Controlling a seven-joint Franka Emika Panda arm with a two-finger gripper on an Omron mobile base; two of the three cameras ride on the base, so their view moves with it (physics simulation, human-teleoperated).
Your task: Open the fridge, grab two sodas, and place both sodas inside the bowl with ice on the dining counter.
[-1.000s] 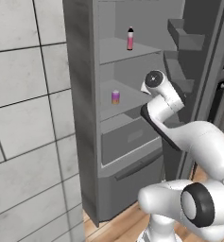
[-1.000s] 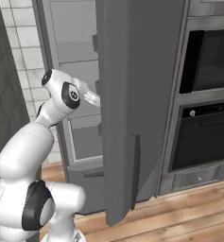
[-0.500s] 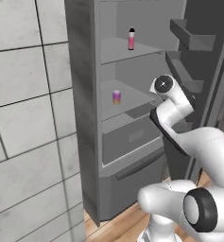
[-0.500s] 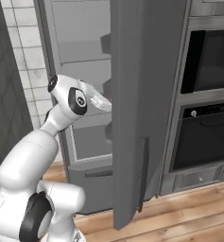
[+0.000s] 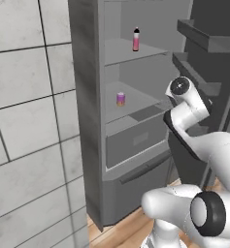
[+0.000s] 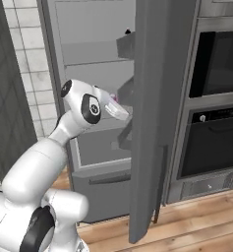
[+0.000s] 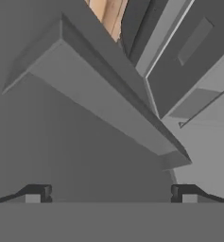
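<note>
The grey fridge (image 5: 87, 121) stands open, and its door (image 6: 157, 123) is swung out to the right with the dark handle (image 6: 159, 182) low on its edge. The slim pink bottle (image 5: 136, 39) is on the upper shelf. One shelf lower stands the purple-pink can (image 5: 120, 99). My arm's wrist (image 5: 183, 94) reaches toward the door's inner side. In the hand view my gripper (image 7: 111, 194) is open, fingertips (image 7: 38, 194) wide apart, close to a door bin (image 7: 104, 94). The bowl with ice and the dining counter are out of view.
A pale tiled wall (image 5: 29, 121) flanks the fridge on the left. Built-in dark ovens (image 6: 216, 98) stand right of the door. The fridge's lower drawer (image 5: 136, 140) is closed. Wooden floor (image 6: 196, 221) lies below.
The fridge door has swung further open to the right. My wrist and hand have moved right with it, along the door's inner side.
</note>
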